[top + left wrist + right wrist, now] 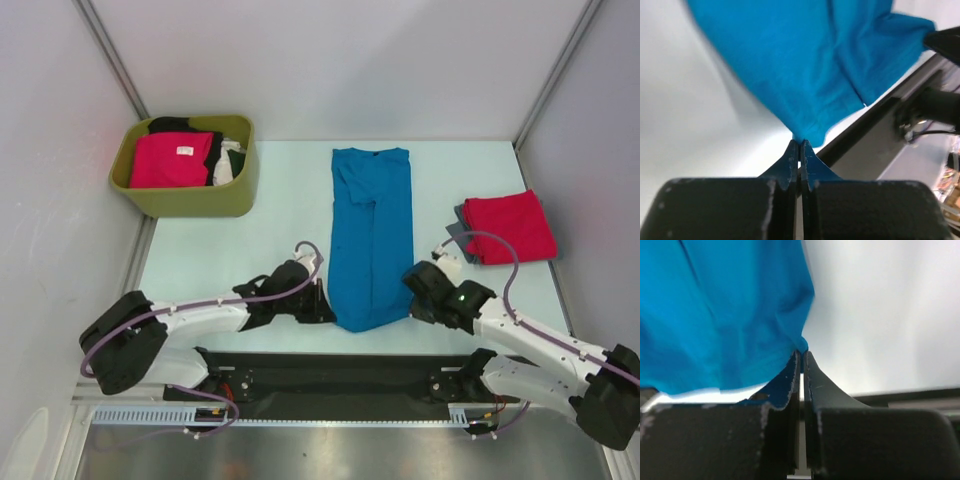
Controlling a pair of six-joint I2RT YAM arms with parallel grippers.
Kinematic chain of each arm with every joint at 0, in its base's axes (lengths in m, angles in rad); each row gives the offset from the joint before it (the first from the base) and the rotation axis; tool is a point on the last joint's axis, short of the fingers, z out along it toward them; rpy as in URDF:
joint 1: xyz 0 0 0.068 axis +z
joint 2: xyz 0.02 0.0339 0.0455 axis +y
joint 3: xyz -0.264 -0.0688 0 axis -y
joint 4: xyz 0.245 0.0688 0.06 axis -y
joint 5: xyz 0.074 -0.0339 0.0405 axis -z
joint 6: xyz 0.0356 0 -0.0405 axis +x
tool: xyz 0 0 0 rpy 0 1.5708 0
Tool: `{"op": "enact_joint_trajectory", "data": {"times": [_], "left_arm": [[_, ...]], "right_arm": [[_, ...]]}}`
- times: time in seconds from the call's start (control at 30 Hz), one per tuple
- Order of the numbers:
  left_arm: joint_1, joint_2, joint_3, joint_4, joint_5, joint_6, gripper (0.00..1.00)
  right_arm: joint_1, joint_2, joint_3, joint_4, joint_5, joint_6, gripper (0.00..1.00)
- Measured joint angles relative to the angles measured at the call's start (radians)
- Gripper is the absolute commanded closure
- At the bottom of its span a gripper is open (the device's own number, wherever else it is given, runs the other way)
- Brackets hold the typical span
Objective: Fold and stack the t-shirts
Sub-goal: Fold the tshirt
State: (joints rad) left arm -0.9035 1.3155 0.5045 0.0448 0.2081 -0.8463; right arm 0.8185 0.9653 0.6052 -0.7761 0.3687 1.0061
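Blue t-shirt (pixel 370 235) runs near-to-far, collar far — left fingers (pixel 790 161) and right fingers (pixel 791 376) pinch hem.

Premises were a lab-type robot test cell: plain white panel walls (pixel 350 60) on metal framing (pixel 108 50), pale tabletop (pixel 220 250), left arm (pixel 190 320) and right arm (pixel 530 335) bolted to a black base rail (pixel 330 378).

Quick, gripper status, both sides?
Left gripper: closed, pinching the near left corner of the blue shirt.
Right gripper: closed, pinching the blue shirt's near right corner.
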Motion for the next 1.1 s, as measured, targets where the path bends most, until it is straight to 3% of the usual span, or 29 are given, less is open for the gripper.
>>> {"op": "enact_joint_trajectory", "data": {"times": [0.2, 0.47, 0.8, 1.1], "left_arm": [[0.115, 0.031, 0.14, -0.025, 0.059, 0.035, 1.0], [0.256, 0.232, 0.462, -0.098, 0.096, 0.114, 0.99], [0.363, 0.503, 0.684, -0.115, 0.129, 0.122, 1.0], [0.41, 0.64, 0.811, -0.111, 0.163, 0.113, 1.0]], "right_arm": [[-0.251, 0.03, 0.071, 0.106, -0.078, -0.161, 1.0], [-0.47, 0.309, 0.281, 0.234, -0.226, -0.348, 1.0], [-0.574, 0.63, 0.593, 0.307, -0.332, -0.417, 1.0], [-0.619, 0.79, 0.694, 0.328, -0.396, -0.431, 1.0]]}}
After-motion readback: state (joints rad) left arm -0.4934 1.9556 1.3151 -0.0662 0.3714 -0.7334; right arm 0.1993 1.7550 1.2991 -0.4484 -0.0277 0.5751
